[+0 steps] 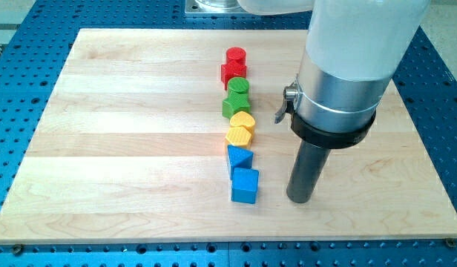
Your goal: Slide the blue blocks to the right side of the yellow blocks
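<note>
Wooden board: two blue blocks, two yellow blocks, my tip right, gripperless.

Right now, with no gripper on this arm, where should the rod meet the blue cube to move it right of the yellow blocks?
My tip stands to the view's right of the blue cube, apart from it. Best contact is probably the cube's left face, pushing toward the view's right. It's the column's lowest block, so my tip can likely pass below it without touching the blue triangular block or the yellow blocks.
</note>
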{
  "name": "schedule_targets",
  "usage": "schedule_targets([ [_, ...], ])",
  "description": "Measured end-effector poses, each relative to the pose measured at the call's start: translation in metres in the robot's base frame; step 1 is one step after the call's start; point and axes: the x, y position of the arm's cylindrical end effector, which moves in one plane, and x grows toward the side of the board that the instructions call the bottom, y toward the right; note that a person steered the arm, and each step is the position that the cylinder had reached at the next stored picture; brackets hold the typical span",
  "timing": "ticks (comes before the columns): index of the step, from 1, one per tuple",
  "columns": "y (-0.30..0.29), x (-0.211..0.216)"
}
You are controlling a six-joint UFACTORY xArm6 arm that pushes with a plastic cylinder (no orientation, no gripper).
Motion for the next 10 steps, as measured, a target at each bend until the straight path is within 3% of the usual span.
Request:
schedule_targets([
  [8, -0.008, 0.000],
  [10, -0.043, 0.045],
])
